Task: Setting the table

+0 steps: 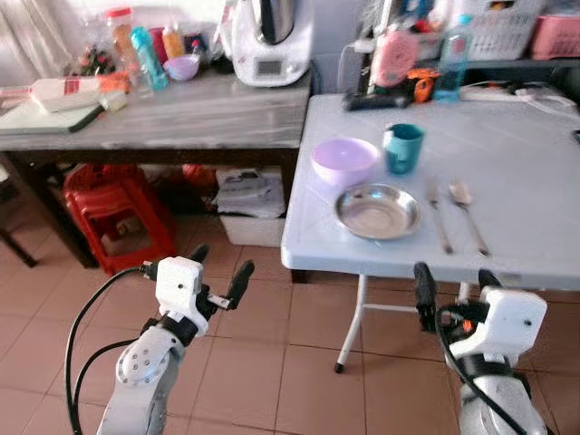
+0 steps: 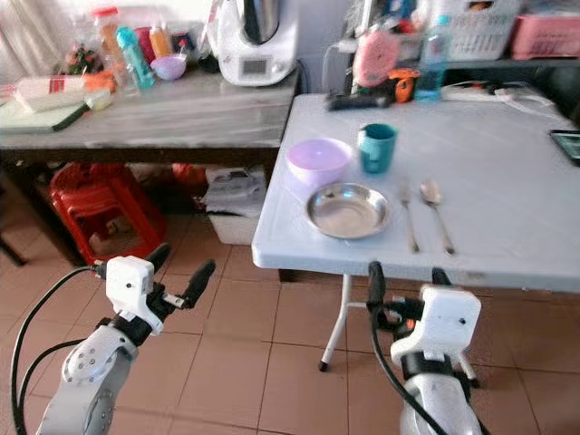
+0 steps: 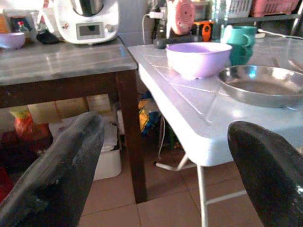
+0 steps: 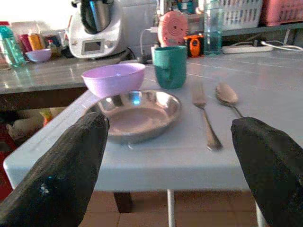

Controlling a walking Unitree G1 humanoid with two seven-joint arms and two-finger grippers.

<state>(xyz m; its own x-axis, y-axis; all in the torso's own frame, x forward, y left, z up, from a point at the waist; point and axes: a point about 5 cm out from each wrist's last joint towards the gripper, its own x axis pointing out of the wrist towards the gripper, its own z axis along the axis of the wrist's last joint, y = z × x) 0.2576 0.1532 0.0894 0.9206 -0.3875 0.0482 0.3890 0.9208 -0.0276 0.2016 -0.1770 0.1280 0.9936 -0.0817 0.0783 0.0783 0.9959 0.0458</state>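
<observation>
On the white folding table [image 1: 535,181] sit a steel plate [image 1: 377,210], a purple bowl [image 1: 344,160] behind it, and a teal cup [image 1: 402,148] beside the bowl. A fork [image 1: 439,215] and a spoon [image 1: 468,211] lie to the right of the plate. My left gripper [image 1: 220,272] is open, low over the floor, left of the table's front corner. My right gripper [image 1: 451,283] is open too, just below and in front of the table's front edge. Neither holds anything. The right wrist view faces the plate [image 4: 138,113], bowl [image 4: 113,79], cup [image 4: 170,66], fork [image 4: 205,116] and spoon [image 4: 227,96].
A dark wooden side table [image 1: 163,122] stands to the left with a white kitchen machine [image 1: 269,41], bottles and a cutting board. A red stool [image 1: 116,217] and boxes sit under it. Baskets, a water bottle [image 1: 452,59] and cables crowd the far edge of the white table. Tiled floor lies below.
</observation>
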